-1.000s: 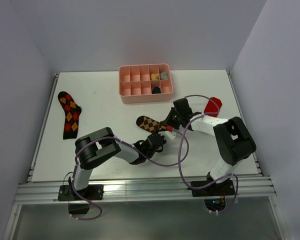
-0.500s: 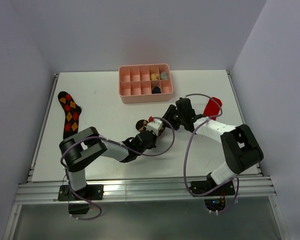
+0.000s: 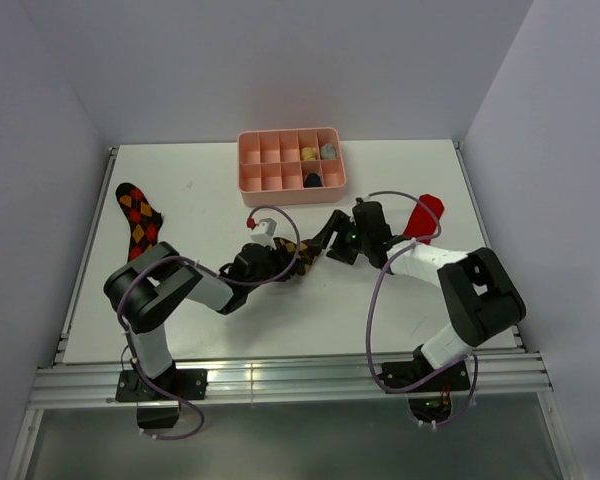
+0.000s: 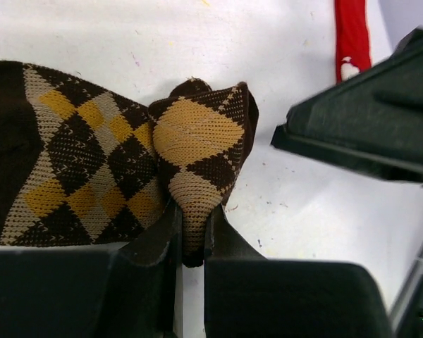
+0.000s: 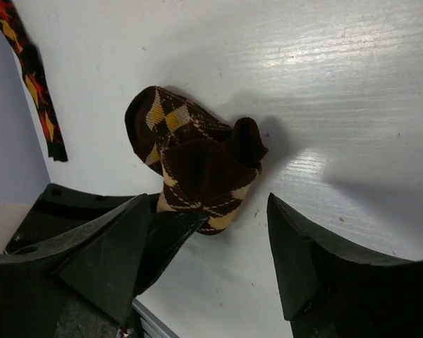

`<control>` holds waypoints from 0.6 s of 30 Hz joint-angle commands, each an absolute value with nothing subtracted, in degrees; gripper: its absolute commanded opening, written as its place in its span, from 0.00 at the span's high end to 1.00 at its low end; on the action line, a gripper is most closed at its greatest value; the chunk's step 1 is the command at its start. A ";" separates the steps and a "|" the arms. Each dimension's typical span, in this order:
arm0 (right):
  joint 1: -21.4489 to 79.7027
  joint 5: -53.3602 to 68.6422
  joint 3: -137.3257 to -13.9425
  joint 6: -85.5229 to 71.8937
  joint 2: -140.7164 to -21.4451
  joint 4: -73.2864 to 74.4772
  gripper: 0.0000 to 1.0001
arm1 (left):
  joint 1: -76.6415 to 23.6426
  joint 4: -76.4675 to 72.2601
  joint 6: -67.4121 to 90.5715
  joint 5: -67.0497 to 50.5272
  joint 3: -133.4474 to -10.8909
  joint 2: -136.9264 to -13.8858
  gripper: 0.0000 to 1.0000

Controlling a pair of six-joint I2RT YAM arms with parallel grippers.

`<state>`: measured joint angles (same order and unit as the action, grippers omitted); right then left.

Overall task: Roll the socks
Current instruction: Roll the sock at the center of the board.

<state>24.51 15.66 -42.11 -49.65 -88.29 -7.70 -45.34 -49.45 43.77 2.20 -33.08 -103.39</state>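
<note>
The black sock with tan diamonds [image 4: 190, 141] lies folded over on itself mid-table, bunched up [image 5: 197, 162]. My left gripper [image 4: 190, 236] is shut on its folded edge; from above it sits at the sock's left end [image 3: 283, 257]. My right gripper [image 5: 208, 204] stands open just to the right of the bundle, apart from it. The black sock with red-orange diamonds [image 3: 138, 222] lies flat at the far left. The red sock [image 3: 425, 214] lies at the right behind my right arm.
A pink compartment tray [image 3: 262, 187] with small items in its right cells stands at the back centre. Purple cables loop over both arms. Grey walls close in the left, back and right of the table.
My right gripper has let go of the tan sock and opened wide. My left gripper has carried the sock's end to the left, folding it into a bundle.
</note>
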 commanded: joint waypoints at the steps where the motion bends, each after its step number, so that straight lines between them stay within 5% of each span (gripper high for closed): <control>1: 24.70 17.93 -40.87 -50.01 -89.38 -12.74 0.25 | -43.59 -47.72 49.65 -3.68 -30.59 -106.78 0.99; 18: 24.96 23.99 -39.02 -54.31 -98.00 -23.20 0.20 | -39.11 -52.56 55.90 -11.95 -30.67 -112.15 0.99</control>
<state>24.51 22.65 -39.72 -53.15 -96.97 -19.07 -39.51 -58.81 55.09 -9.32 -31.75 -108.92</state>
